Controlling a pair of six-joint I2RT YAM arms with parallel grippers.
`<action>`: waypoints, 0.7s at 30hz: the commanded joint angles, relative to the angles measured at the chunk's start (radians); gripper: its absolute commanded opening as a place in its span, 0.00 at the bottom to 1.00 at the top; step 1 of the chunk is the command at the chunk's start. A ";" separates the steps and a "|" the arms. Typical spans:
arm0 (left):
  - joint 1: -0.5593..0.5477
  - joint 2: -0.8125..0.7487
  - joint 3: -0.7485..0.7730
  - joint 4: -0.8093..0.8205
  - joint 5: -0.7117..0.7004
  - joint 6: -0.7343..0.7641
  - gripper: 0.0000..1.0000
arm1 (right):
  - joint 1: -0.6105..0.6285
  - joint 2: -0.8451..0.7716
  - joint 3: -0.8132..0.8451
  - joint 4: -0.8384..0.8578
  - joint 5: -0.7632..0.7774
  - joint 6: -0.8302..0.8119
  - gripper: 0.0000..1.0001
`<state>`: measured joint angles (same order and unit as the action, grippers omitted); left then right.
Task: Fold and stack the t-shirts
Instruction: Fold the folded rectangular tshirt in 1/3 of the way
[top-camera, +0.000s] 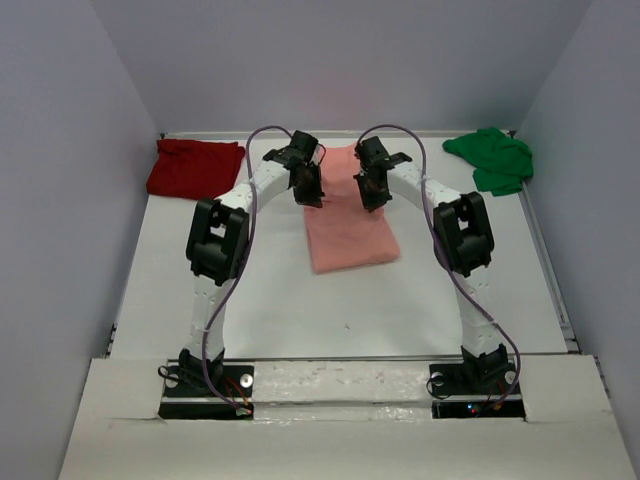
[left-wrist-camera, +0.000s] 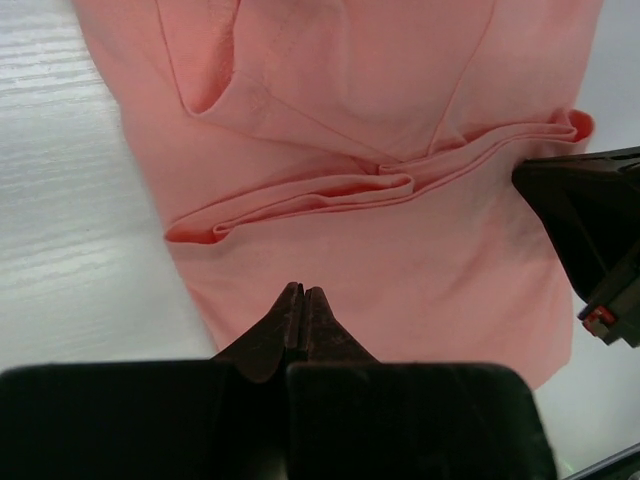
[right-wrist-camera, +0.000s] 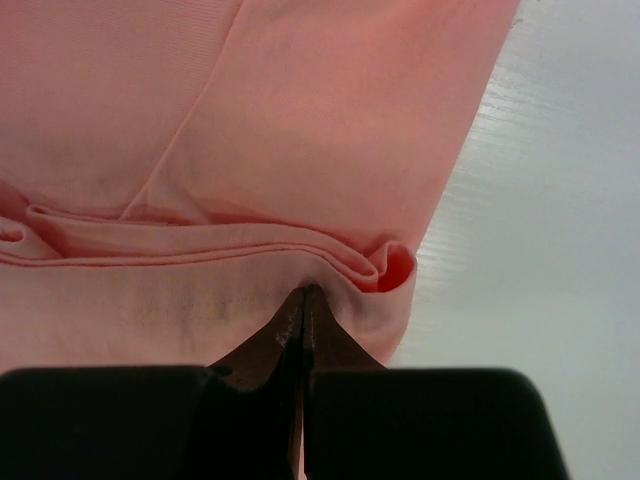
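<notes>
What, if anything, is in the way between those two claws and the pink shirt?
Nothing visible. The left gripper and right gripper are both shut, with their tips right at the salmon-pink t-shirt and no other object between.

A white table (top-camera: 300, 310) with a faint wood grain sits inside a plain booth. A pale lilac-grey back wall (top-camera: 340, 60), left wall (top-camera: 50, 200) and right wall (top-camera: 600, 150) close it in. A thin metal rail (top-camera: 548, 270) runs along its right edge, and the light is soft and even
</notes>
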<state>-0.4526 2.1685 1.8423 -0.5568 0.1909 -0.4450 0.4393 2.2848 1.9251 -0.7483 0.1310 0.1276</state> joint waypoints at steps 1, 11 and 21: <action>-0.008 0.033 -0.002 -0.011 -0.004 0.003 0.00 | 0.004 0.013 0.018 0.003 -0.001 -0.002 0.00; -0.012 0.117 0.014 -0.103 -0.094 -0.011 0.00 | 0.004 -0.002 -0.029 0.013 -0.016 0.007 0.00; -0.014 0.073 -0.132 -0.060 -0.102 -0.038 0.00 | 0.024 -0.108 -0.219 0.062 0.001 0.053 0.00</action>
<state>-0.4595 2.2524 1.7992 -0.5560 0.1207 -0.4808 0.4431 2.2292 1.7908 -0.6670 0.1246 0.1532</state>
